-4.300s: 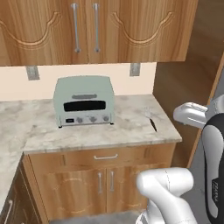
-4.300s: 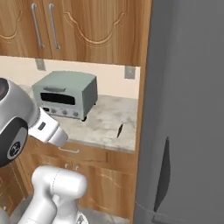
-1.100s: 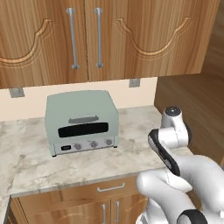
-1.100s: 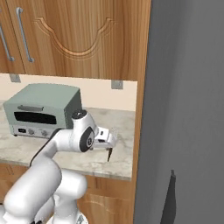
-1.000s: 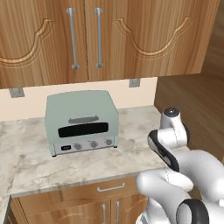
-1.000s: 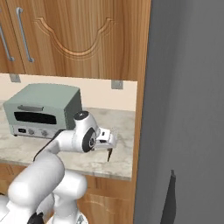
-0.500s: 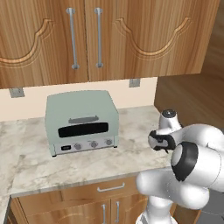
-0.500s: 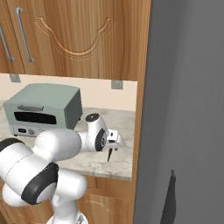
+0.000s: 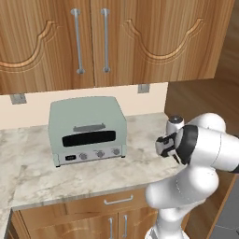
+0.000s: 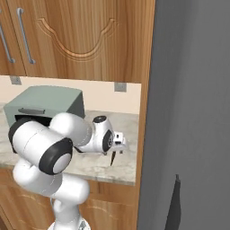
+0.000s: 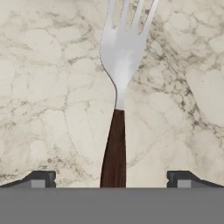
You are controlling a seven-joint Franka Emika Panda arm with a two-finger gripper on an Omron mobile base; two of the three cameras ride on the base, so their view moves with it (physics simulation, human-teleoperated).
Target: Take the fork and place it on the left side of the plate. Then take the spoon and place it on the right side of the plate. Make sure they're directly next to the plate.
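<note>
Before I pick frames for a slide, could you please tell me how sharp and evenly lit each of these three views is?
Left base view: flat, even rendered light, no glare, toaster oven crisp. Right base view: equally soft, with the grey panel plain but for a dark strip low down. Hand view: the fork on the marble counter is sharp, its metal head showing only a mild sheen, faint shadow beside the handle; the open gripper frames it.

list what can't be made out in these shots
- Fork: in the hand view the tine tips are cut off by the top edge and the handle's end by the bottom band.
- Fork in the right base view: a thin dark sliver, too small to read.
- Toaster oven: the arm hides its front in the right base view.
- Counter: the arm covers its right end in the left base view.
</note>
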